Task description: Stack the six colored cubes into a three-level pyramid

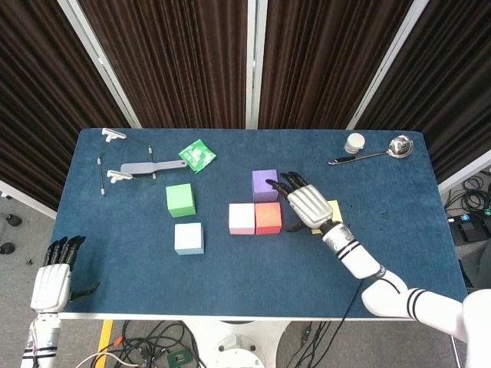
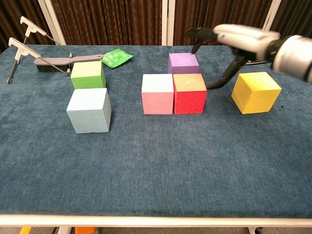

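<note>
Head view shows only the pink cube (image 1: 242,218) and red cube (image 1: 268,218) set touching — no upper level built; right hand (image 1: 308,205) hovers empty, fingers spread, between the purple cube and the yellow cube (image 2: 256,92).

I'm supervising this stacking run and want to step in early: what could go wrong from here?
The right robot hand hangs open between the purple cube and yellow cube; its lowered thumb could nudge either. The red cube and pink cube sit flush, so a knock might split the base row.
</note>
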Controlling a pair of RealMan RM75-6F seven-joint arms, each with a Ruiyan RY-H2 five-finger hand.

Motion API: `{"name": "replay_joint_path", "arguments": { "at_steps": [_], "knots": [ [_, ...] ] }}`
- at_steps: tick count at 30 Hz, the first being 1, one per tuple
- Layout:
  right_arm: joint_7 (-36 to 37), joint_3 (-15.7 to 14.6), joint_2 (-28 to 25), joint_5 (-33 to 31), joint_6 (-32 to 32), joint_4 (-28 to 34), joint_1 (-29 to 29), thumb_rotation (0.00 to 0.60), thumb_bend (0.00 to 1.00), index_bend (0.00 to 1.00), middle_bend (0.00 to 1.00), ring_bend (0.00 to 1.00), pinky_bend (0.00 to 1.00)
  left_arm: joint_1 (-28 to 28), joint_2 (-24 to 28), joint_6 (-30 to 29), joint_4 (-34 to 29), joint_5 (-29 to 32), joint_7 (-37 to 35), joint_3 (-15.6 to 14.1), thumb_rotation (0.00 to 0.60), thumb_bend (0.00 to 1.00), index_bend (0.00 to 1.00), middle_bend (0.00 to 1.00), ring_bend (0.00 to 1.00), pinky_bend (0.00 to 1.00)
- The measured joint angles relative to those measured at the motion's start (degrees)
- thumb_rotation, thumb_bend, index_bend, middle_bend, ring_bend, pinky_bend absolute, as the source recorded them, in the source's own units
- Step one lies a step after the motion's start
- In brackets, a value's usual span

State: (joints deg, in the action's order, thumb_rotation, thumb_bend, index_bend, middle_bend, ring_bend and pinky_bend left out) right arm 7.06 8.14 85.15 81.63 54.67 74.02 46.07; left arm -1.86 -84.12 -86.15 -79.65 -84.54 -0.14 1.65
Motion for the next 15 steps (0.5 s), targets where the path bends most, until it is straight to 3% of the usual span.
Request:
{"name": "replay_joint_path", "arguments": {
  "at_steps": [7,11,15],
  "knots": [
    [-2.6,-0.2,-10.5,-4.8,-0.4,8.9,-3.6,0.600,0.00,0.00,0.20,0.00,0.00,-0.4,-0.4,0.1,0.3,-0.1,-0.1,0.4,0.600,0.04,0.12,0.09,0.00,0.00],
    [-8.2,-1.5,-16.7,-9.8,-2.7,14.2,-5.5,0.600,0.00,0.00,0.19,0.00,0.00,-0.6,-0.6,0.1,-0.1,-0.6,0.7,0.2,0.600,0.04,0.12,0.09,0.00,0.00],
    [-12.7,-3.0,-17.4,-12.7,-3.7,15.5,-6.7,0.600,0.00,0.00,0.18,0.00,0.00,-0.7,-0.5,0.1,-0.9,-0.7,1.8,0.1,0.600,0.04,0.12,0.09,0.00,0.00]
  ]
}}
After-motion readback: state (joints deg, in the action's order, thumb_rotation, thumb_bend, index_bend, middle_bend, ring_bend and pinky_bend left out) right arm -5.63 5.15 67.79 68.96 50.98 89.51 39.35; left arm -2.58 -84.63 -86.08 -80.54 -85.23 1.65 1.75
